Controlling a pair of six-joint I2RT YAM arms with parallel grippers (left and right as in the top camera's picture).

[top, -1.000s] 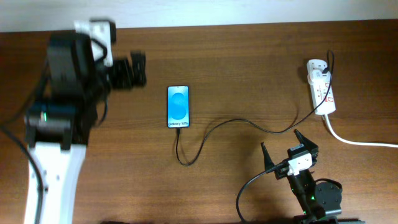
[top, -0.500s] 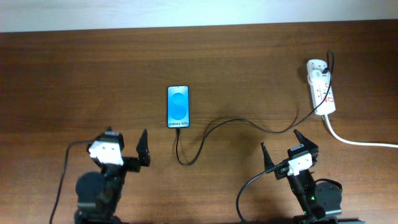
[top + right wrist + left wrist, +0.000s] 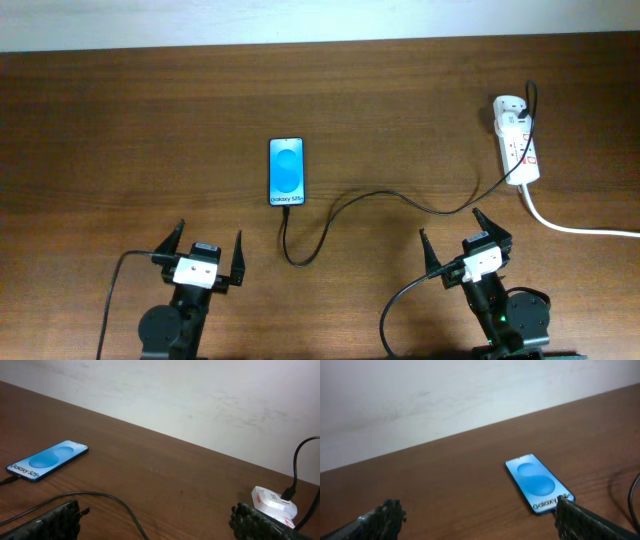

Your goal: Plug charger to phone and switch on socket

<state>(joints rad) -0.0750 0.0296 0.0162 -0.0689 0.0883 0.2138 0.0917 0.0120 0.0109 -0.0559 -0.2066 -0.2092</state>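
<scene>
Splayed wide with nothing between, at the left gripper (image 3: 209,243) near 7 o'clock and the right gripper (image 3: 452,238) near 5 o'clock of the table (image 3: 120,120). Lying flat just left of centre: the phone (image 3: 286,171), long axis from 12 to 6 o'clock, lettered port end toward 6. Meeting that end with its tip, then looping away to the socket (image 3: 518,140) at 2 o'clock: the charger (image 3: 400,197). Cannot tell whether fully seated, nor how the red switch marks (image 3: 530,150) stand.

Likely trouble:
- Snagging the slack loop during a right-arm reach toward 2 o'clock, so tugging the tip out or skewing the phone.
- Pressing off-centre and sliding the light strip rather than tipping a switch.

Safer, probably, to come down from above, clear of the cable.
</scene>
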